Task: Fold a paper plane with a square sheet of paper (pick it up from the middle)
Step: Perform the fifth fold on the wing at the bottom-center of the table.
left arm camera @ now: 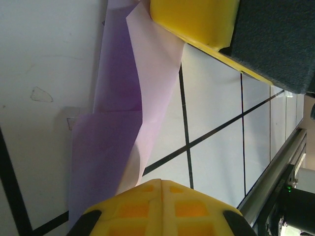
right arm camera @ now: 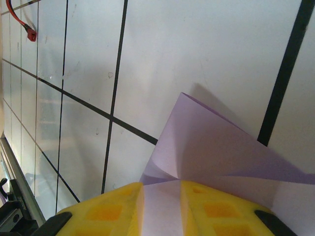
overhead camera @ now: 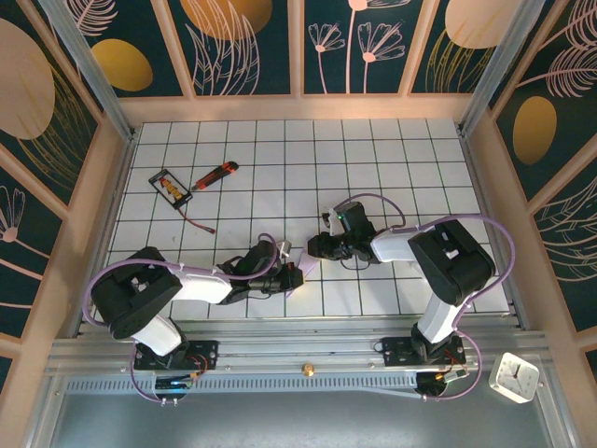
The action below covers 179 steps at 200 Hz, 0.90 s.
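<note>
1. Located at the near middle of the white gridded counter: lavender paper, partly folded, spanning between the tips of the two arms.
2. Seen from the left wrist: paper in overlapping layers, a darker purple panel beside a paler flap, creased across, lying over a black grid line.
3. Left gripper: jaws fully closed, yellow pads pressed together with no gap, lower end of the paper running beneath them. Cannot tell whether pinched or merely pressed.
4. Right gripper: jaws part open, a strip of the paper visible between the yellow pads, with a peaked fold rising beyond them and shadowing the counter.
5. Observed at the far left of the counter: red-orange utility knife, near a small black-framed card, with a thin red cord trailing from beside the card toward the near edge. All well apart from the paper.
6. Noted off the counter at the near right corner: small white clock.
7. Writing and brands: markings on knife, card and clock face too small to read.
</note>
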Each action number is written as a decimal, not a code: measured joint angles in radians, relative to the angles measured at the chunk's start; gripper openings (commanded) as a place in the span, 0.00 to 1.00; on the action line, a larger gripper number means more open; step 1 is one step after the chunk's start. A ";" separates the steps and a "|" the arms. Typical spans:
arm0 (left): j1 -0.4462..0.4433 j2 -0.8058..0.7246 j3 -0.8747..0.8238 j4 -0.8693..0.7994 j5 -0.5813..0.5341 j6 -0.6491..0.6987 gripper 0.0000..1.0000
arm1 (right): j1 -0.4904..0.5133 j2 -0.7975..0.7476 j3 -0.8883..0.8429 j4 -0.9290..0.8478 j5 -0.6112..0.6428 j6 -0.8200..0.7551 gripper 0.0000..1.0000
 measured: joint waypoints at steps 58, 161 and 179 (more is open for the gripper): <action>0.000 0.003 -0.003 0.002 0.002 -0.002 0.04 | 0.000 0.000 0.000 0.000 0.000 0.000 0.27; 0.000 0.019 -0.045 0.047 0.005 -0.030 0.02 | 0.000 0.000 0.000 0.000 0.000 0.000 0.27; 0.000 0.018 -0.050 0.050 0.006 -0.030 0.01 | 0.000 0.000 0.000 0.000 0.001 0.000 0.27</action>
